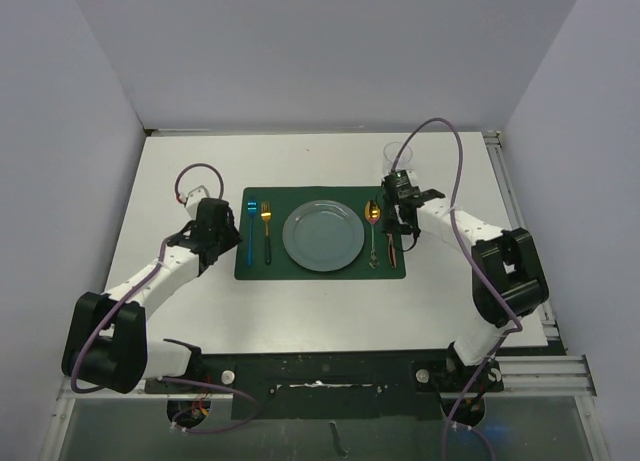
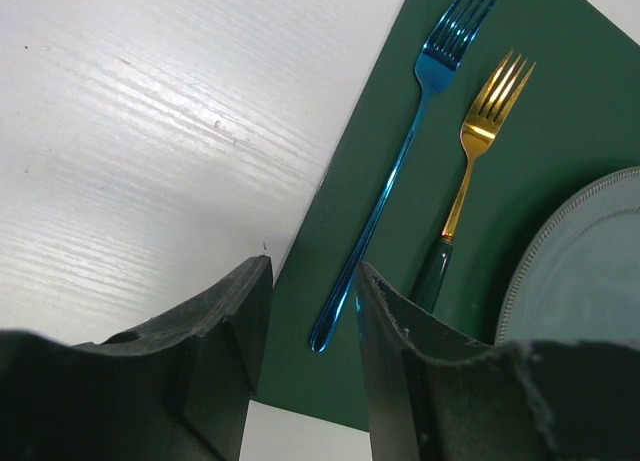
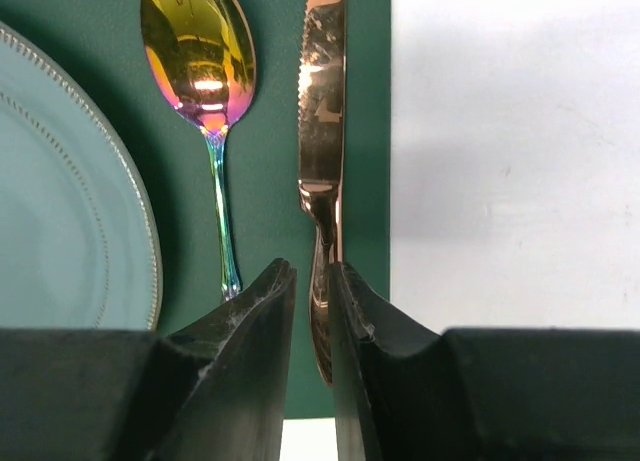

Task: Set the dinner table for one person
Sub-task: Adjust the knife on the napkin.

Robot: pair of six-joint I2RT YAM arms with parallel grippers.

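Note:
The white dinner table (image 1: pixel 170 181) carries a dark green placemat (image 1: pixel 320 272) with a grey-blue plate (image 1: pixel 323 235) in its middle. A blue fork (image 1: pixel 250 231) and a gold fork (image 1: pixel 267 231) lie left of the plate. A rainbow spoon (image 1: pixel 372 231) and a copper knife (image 1: pixel 391 247) lie to its right. My left gripper (image 2: pixel 310 271) is open and empty over the blue fork's (image 2: pixel 400 161) handle end. My right gripper (image 3: pixel 312 271) is open by a narrow gap, straddling the handle of the knife (image 3: pixel 322 111), which lies flat on the mat.
A clear glass (image 1: pixel 396 156) stands on the table behind the mat's right end, just beyond my right wrist (image 1: pixel 400 193). Metal rails (image 1: pixel 520 211) edge the table's right side, and grey walls enclose the back and sides.

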